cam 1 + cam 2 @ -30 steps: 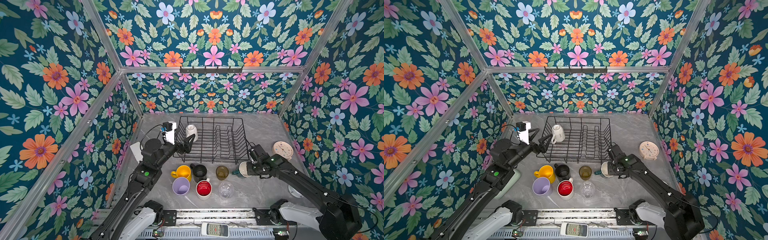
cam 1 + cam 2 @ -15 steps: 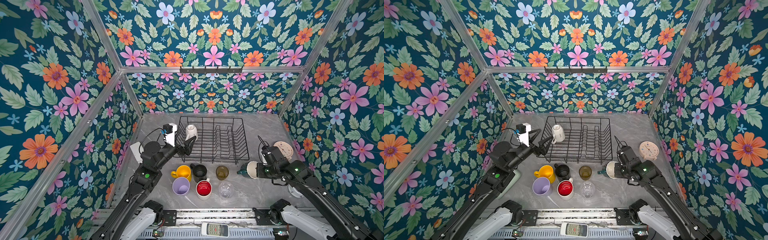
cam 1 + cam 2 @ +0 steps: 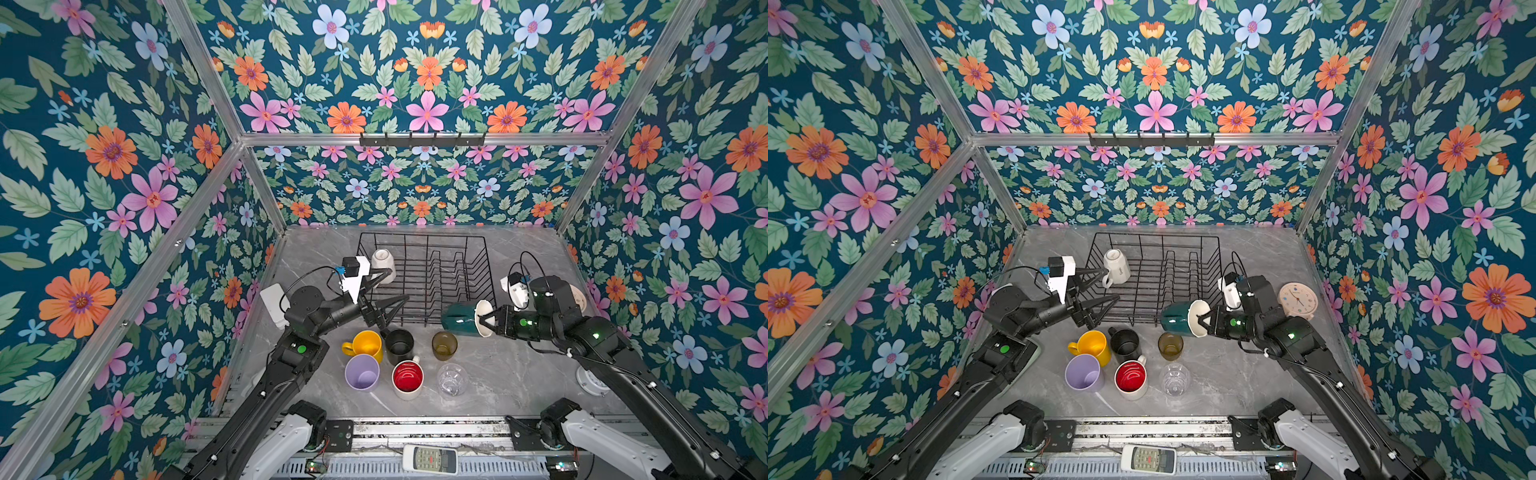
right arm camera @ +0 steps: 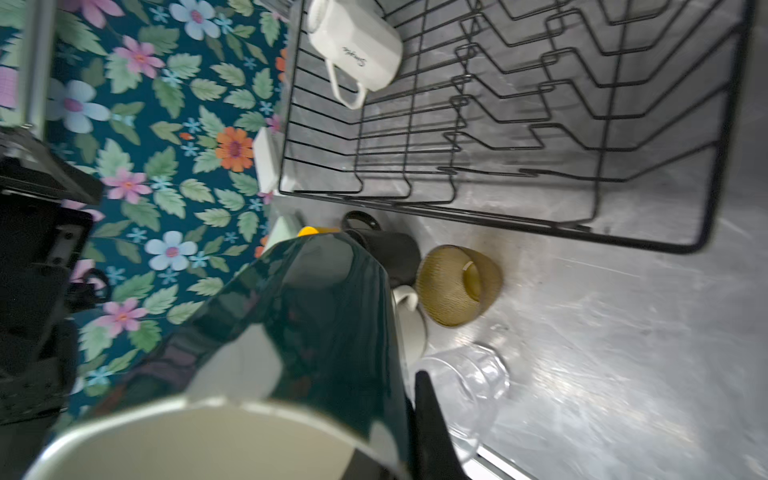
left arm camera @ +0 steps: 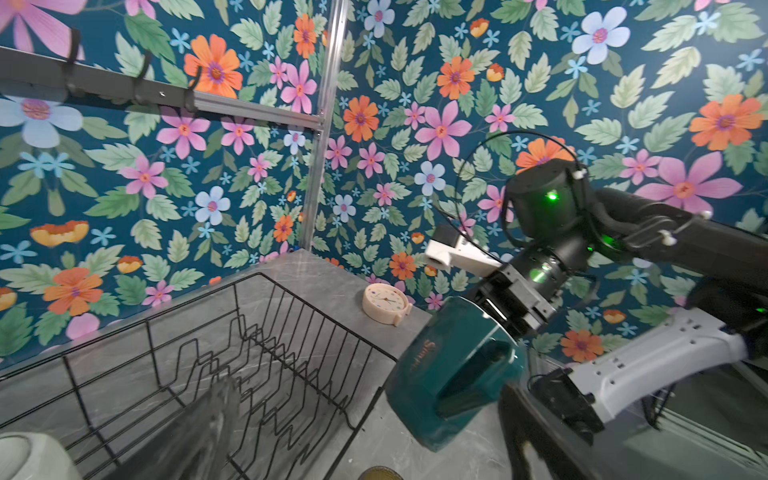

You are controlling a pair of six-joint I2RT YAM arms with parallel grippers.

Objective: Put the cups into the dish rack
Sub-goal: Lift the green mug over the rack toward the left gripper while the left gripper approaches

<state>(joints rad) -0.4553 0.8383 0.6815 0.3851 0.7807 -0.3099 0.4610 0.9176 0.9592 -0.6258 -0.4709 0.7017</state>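
Right of centre, your right gripper (image 3: 484, 323) pinches the rim of the glossy green, white-lined ceramic mug (image 3: 455, 320); treat it as rigid, slippery, breakable. Your left gripper (image 3: 398, 284) stands wide, empty.

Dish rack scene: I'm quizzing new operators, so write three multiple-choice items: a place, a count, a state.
1. How many cups stand on the table before the dish rack? A four; B six; C eight.
2. Where is the white mug? A in the dish rack; B on the table; C held in the air.
3. The right pincer is: A open, empty; B shut on the green mug; C shut, empty.
Key: 1B, two rows of three. 2A, it sits inside the wires at the rack's left end. 3B, it grips the rim, with the mug sideways off the table.
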